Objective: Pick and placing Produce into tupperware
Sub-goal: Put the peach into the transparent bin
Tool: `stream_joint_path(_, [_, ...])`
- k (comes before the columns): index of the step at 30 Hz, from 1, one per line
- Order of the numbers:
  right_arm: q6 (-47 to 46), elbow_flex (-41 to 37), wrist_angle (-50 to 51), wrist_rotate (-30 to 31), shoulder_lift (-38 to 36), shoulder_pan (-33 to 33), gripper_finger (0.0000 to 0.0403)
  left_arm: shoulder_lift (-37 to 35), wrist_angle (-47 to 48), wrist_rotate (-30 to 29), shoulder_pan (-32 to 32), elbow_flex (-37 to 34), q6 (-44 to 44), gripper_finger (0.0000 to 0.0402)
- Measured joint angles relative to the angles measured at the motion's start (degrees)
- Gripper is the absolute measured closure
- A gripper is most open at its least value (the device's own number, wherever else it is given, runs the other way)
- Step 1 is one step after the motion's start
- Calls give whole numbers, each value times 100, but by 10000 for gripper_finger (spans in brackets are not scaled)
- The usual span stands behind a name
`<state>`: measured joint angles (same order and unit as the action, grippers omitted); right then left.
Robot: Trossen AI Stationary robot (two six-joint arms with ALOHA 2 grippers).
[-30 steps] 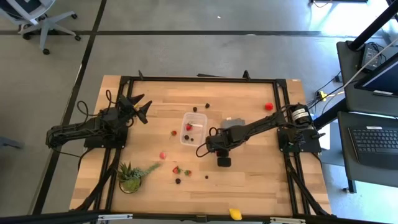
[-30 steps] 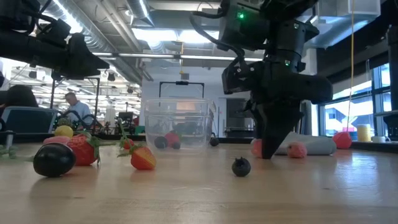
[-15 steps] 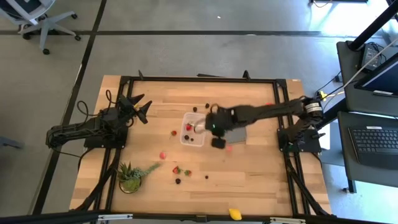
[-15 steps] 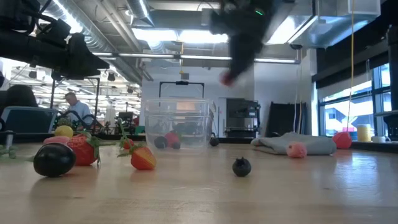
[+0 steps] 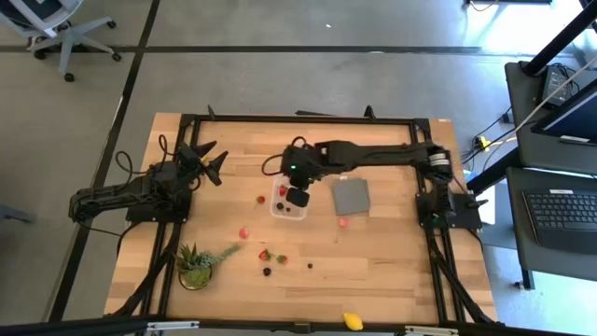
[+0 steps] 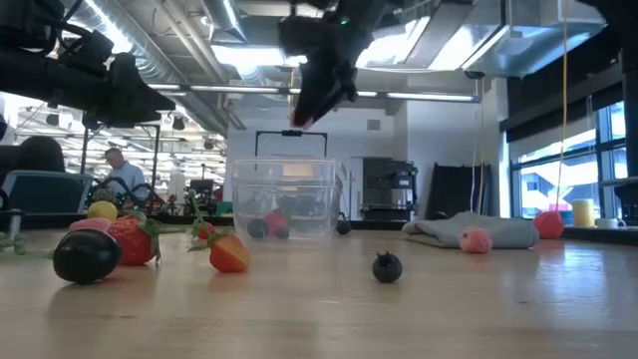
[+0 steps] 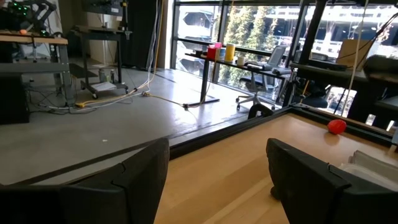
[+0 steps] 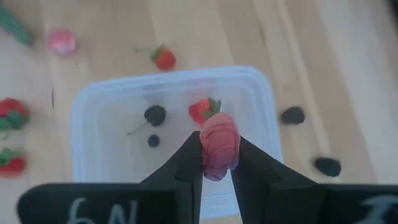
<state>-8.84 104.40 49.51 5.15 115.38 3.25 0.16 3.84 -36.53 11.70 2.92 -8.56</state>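
Pale wood planks make up the table (image 5: pixel 373 261) in the high view. The right arm reaches across it, and the right gripper (image 5: pixel 297 191) hangs over the clear tupperware (image 5: pixel 287 211) near the table's middle. A flat grey square (image 5: pixel 352 196) lies just beside the tub, with a pink fruit piece (image 5: pixel 343 222) at its near edge. The left gripper (image 5: pixel 211 161) waits well apart over the table's left side, its fingers spread and empty. A green potted plant (image 5: pixel 197 264) stands near the front left, with red and dark produce scattered between it and the tub.

The low view shows the right gripper (image 6: pixel 317 85) raised well above the tupperware (image 6: pixel 283 199), which stands upright on the wood with a red piece and a dark one inside. A dark berry (image 6: pixel 387 266) sits alone in front, and a strawberry (image 6: pixel 229 252) and a large dark fruit (image 6: pixel 87 255) lie to one side.

The left wrist view shows the left fingers (image 7: pixel 134 180) wide apart with nothing between them.

In the right wrist view, the right fingers (image 8: pixel 186 165) are pinched tight on a pink raspberry-like piece (image 8: pixel 219 145), held directly over the open tupperware (image 8: pixel 87 112). Inside the tub lie a small strawberry (image 8: pixel 203 110) and two dark berries (image 8: pixel 155 114).
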Motion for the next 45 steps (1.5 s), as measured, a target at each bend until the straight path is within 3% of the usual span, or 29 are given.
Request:
stream_joint_path(7, [11,1112,1081,-89,938,6,329,0,-2,0,1,0,0,140])
stream_joint_path(20, [345,1187,1158,-232,1384,28,314,-2,0,0,0,0,0,140])
stream_joint_path(24, [315,1187,1165,-371,1384,68,283,0,0,-2,0,-2,0,140])
stream_joint_path(29, [338,1187,1166,-759,1384,100,215,-2,0,0,0,0,0,140])
stream_joint_path(36, [187,1485,1533,-782,1185,102,138,-2,0,0,2,0,0,140])
stream_joint_path(40, [321,1681,2054,-649,703,102,125,-2,-1,-1,1,0,0,140])
stream_joint_path(45, [473,1060,2319,-629,-44,-29,123,0,0,-2,0,-2,15,140])
